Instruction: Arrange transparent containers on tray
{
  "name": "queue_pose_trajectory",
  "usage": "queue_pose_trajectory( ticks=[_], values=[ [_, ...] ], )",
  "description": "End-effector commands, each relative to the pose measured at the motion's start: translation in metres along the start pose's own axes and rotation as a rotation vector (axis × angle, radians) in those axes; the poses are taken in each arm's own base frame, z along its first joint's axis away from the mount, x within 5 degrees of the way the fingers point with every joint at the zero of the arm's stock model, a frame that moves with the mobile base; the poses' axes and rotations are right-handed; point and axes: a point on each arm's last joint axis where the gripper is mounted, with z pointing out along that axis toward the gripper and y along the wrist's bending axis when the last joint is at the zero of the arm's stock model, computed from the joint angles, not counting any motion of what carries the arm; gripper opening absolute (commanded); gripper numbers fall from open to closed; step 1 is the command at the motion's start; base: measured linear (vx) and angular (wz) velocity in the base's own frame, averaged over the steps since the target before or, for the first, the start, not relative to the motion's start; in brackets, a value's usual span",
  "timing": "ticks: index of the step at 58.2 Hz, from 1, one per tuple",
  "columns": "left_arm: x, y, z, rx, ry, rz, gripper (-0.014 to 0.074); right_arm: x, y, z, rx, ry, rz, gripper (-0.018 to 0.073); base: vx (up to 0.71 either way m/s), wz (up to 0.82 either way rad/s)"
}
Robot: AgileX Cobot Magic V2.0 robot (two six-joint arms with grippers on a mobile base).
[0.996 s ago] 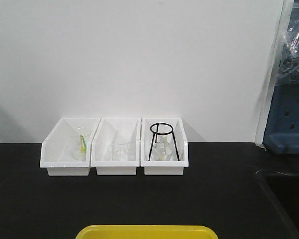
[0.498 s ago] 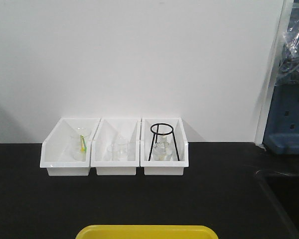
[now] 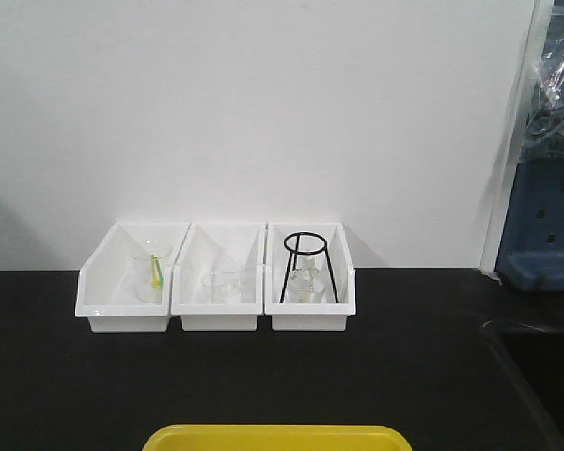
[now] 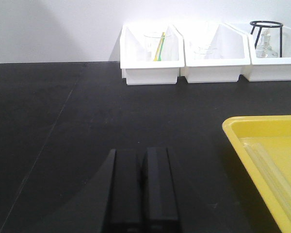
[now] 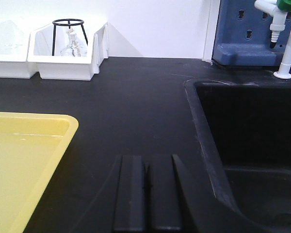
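The yellow tray [image 3: 277, 437] lies at the near edge of the black counter, with only its far rim showing in the front view. Its left corner [image 4: 262, 122] appears in the left wrist view, where faint, slim transparent containers [image 4: 269, 167] seem to lie lengthwise on its floor. In the right wrist view the tray [image 5: 39, 118] fills the lower left. My left gripper [image 4: 143, 154] hovers low over bare counter left of the tray, shut on nothing. On the other side of the tray, beside the sink, my right gripper [image 5: 146, 161] is also shut and empty.
Three white bins [image 3: 218, 319] stand in a row against the back wall, holding glassware; the right one has a black ring stand [image 3: 307, 263]. A sunken black sink [image 5: 252, 145] lies on the right, with a blue rack [image 3: 545, 225] and a white tap [image 5: 283, 39] behind it.
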Motion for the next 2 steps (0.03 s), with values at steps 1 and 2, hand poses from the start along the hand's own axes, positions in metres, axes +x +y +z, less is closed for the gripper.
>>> queue_pose_trajectory(
  ticks=[1,2],
  values=[
    [0.0034,-0.0003,0.0010,0.015,-0.068,-0.008,0.0002,-0.0055,0.0003,-0.0002,-0.003,-0.084,-0.006,-0.0011,0.00,0.00],
    [0.0034,-0.0003,0.0010,0.015,-0.068,-0.008,0.0002,-0.0055,0.0003,-0.0002,-0.003,-0.084,-0.006,-0.0011,0.00,0.00]
  ],
)
